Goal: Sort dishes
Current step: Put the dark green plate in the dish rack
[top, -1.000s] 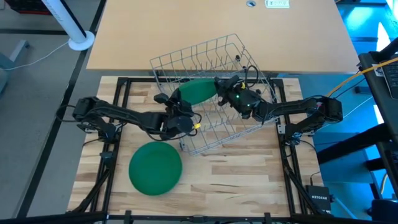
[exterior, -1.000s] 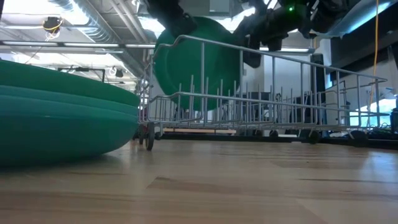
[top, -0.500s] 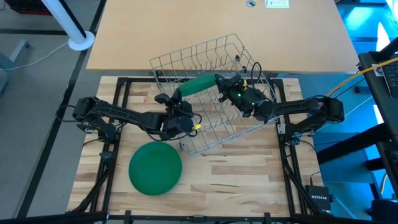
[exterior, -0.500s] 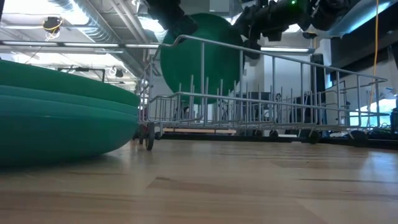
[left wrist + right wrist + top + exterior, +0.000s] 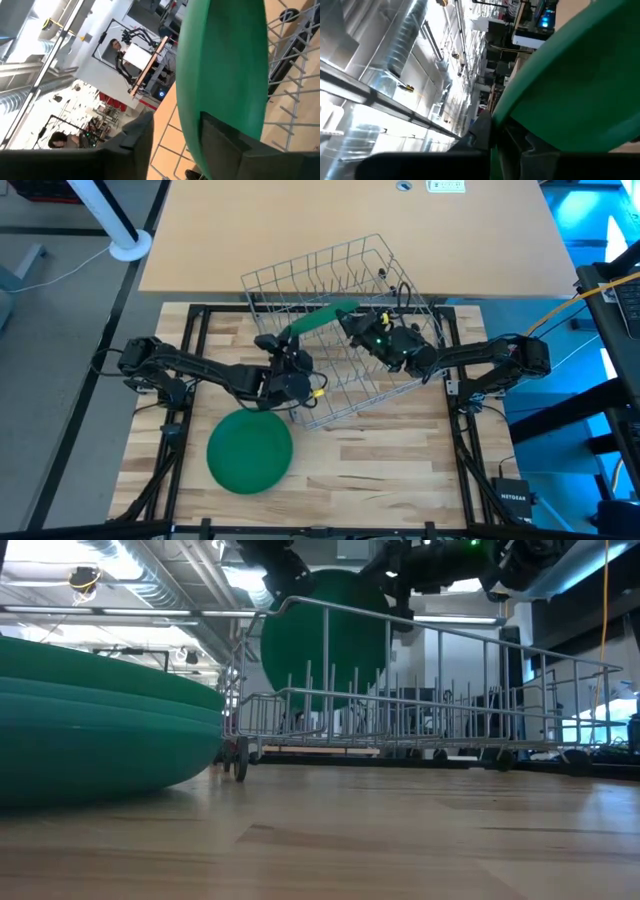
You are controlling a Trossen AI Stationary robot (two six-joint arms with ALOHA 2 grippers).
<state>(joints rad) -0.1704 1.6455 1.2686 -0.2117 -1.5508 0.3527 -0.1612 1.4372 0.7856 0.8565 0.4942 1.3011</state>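
Dishes: one plate (image 5: 318, 317) upright in the rack (image 5: 345, 330) at the bench's (image 5: 400, 470) far edge, clamped by the right tool (image 5: 352, 320) only; stacked plates (image 5: 250, 450) near its front-left corner.

Pale wood-plank tabletop (image 5: 380, 470) up front, plain tan board (image 5: 300, 230) behind it. Grey floor (image 5: 50, 360), silver ceiling ducts (image 5: 150, 570), bright overhead lighting.

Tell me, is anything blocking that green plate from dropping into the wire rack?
Nothing visible does. The plate stands on edge over the rack, with the left gripper and right gripper at opposite rims. Below it are only the rack's upright wires, with no other dish there.
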